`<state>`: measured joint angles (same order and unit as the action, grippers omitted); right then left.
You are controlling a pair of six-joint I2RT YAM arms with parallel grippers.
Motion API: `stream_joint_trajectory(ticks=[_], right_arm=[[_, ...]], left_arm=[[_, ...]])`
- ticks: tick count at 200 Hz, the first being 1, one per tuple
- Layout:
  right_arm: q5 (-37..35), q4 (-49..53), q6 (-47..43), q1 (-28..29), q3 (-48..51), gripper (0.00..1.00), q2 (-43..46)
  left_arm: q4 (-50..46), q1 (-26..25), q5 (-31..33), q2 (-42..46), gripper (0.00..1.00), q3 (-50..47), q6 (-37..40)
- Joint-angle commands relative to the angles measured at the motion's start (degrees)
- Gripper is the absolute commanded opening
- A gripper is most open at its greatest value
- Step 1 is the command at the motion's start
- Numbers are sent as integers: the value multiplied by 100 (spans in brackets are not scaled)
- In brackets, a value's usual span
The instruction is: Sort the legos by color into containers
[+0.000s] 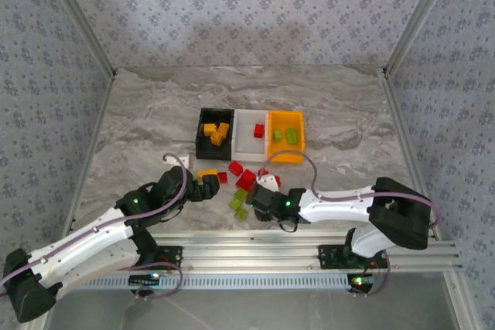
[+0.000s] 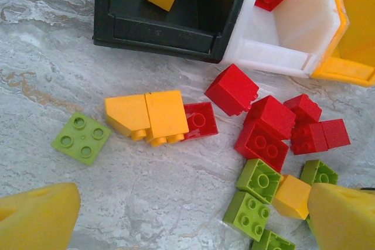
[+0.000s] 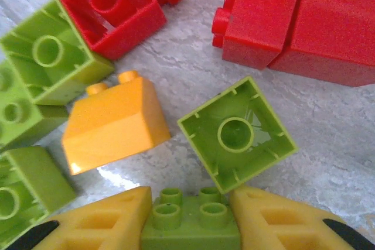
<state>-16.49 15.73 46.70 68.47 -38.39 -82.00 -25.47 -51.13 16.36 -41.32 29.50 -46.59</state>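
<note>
The black bin (image 1: pixel 200 134) is set touching the left side of the white bin (image 1: pixel 246 144), and the orange-yellow bin (image 1: pixel 286 158) touching its right side. The left gripper (image 2: pixel 190 218), jaws wide apart and empty, is held over the loose legos (image 1: pixel 241 179) in front of the black bin. A lime green brick (image 3: pixel 190 230) is clamped between the jaws of the right gripper (image 3: pixel 188 198).

Left arm (image 1: pixel 85 241) and right arm (image 1: pixel 340 205) match: white shells on the long links, black housings at the joints; a small green light glows on one black joint of each; a pale lilac cable (image 1: pixel 184 166) loops free of each arm; black bases (image 1: pixel 151 266) with tiny lights sit on a silver rail (image 1: pixel 255 246) along the worktop's near edge; left gripper (image 2: pixel 190 206) and right gripper (image 3: pixel 188 203) carry orange-yellow fingers (image 3: pixel 111 221) — blunt wedges, the right pair with triangular recesses and black roots.
</note>
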Motion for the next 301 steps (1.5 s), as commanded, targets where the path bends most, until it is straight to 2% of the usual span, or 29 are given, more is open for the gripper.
stream_joint_trajectory(ticks=[1,30,48,64,95,149,168,191,206,245,256,280,301], right_arm=[[-28,331,16,42,-26,38,450],[-90,1036,-293,-189,-368,38,1156],[-23,1234,-687,-732,-701,37,1416],[166,1155,-973,-1444,-974,37,1406],[505,851,-1323,-2647,-1615,37,723],[448,1064,-1427,-3687,-2766,39,-1013],[479,1041,-1386,-3822,-3088,44,-1354],[524,1051,-1355,-3856,-3354,64,-1511],[520,1021,-1375,-3831,-3411,71,-1395],[495,826,-1348,-3471,-3044,74,-588],[515,711,-1284,-3327,-2667,74,-365],[413,579,-1152,-3027,-2265,74,-19],[334,516,-1110,-2869,-2067,74,138]], left_arm=[[-86,-19,154,71,100,29,-30],[-131,-24,157,132,100,-2,-13],[-109,-19,145,205,99,-88,-29],[-107,-19,144,277,99,-170,-72],[-250,-19,150,368,99,-206,-130],[-437,-20,74,520,100,-253,-219],[-523,-22,87,510,100,-244,-232],[-611,-19,113,503,99,-243,-230],[-638,-19,122,493,100,-243,-202],[-753,-3,313,223,99,-172,-69],[-688,68,360,23,98,-181,-8],[-257,636,18,-622,88,-222,279],[187,1085,-85,-1278,87,-213,494]])
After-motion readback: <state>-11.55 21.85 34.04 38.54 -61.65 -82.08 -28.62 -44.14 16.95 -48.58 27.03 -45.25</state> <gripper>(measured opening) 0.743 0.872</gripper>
